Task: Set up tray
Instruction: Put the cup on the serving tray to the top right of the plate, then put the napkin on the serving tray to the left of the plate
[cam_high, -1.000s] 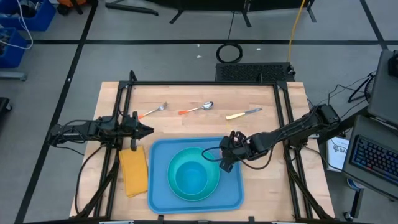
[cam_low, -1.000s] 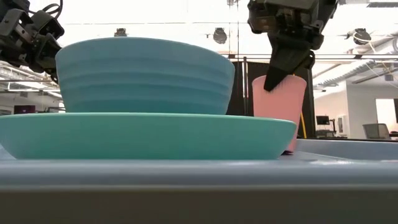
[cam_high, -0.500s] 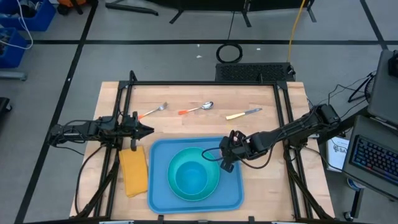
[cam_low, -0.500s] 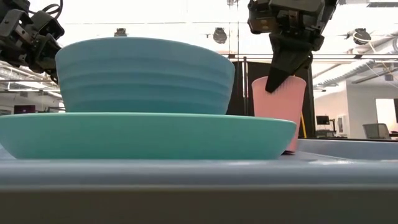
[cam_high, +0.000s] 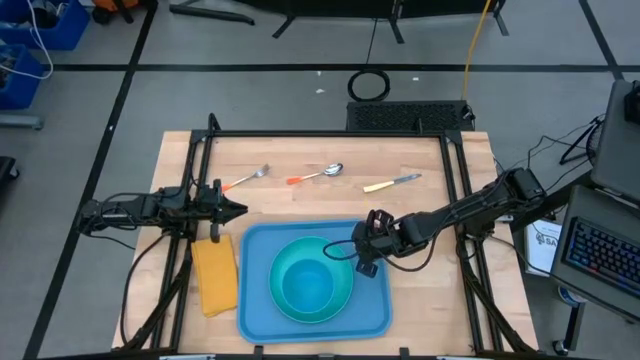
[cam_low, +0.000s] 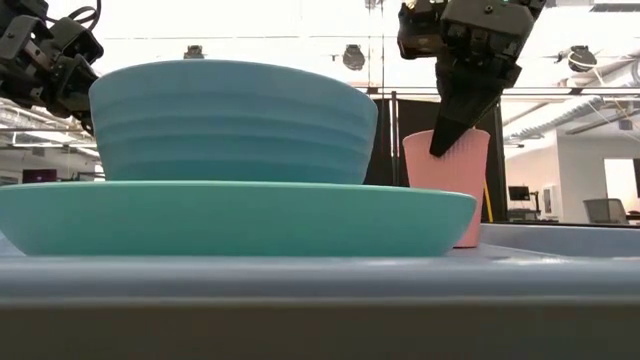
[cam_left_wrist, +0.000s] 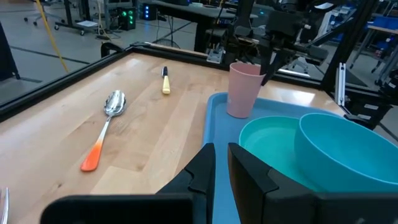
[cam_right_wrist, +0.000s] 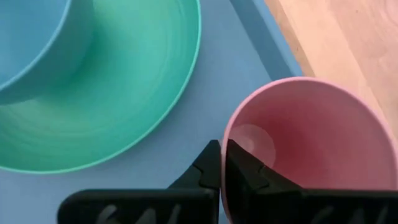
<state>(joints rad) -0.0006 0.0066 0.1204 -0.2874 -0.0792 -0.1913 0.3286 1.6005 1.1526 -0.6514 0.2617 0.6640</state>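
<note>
The blue tray (cam_high: 256, 305) lies at the table's near middle. On it stands a teal plate (cam_high: 344, 300) with a teal bowl (cam_high: 305, 285) in it. A pink cup (cam_low: 447, 195) stands upright in the tray's far right corner, and my right gripper (cam_high: 362, 262) is shut on its rim. My left gripper (cam_high: 238, 210) waits above the table's left side, pointing right, its fingers (cam_left_wrist: 208, 168) a narrow gap apart with nothing between them. My right gripper pinches the pink cup's rim (cam_right_wrist: 225, 134) on the side toward the plate, with one finger inside the cup (cam_right_wrist: 241, 169) and one outside. The fingers slant down from above and from the table's right. The cup stands upright, its base (cam_low: 465, 243) on the tray.
A yellow napkin (cam_high: 215, 277) lies on the table left of the tray. A fork (cam_high: 246, 180), a spoon (cam_high: 318, 176) and a knife (cam_high: 392, 182) lie in a row on the far half of the table. Black frame rails (cam_high: 330, 133) border the table.
My right gripper has rolled a little at the wrist while staying shut on the cup's rim. The pink cup has come from a slight tilt to upright and has sunk a little onto the tray.
</note>
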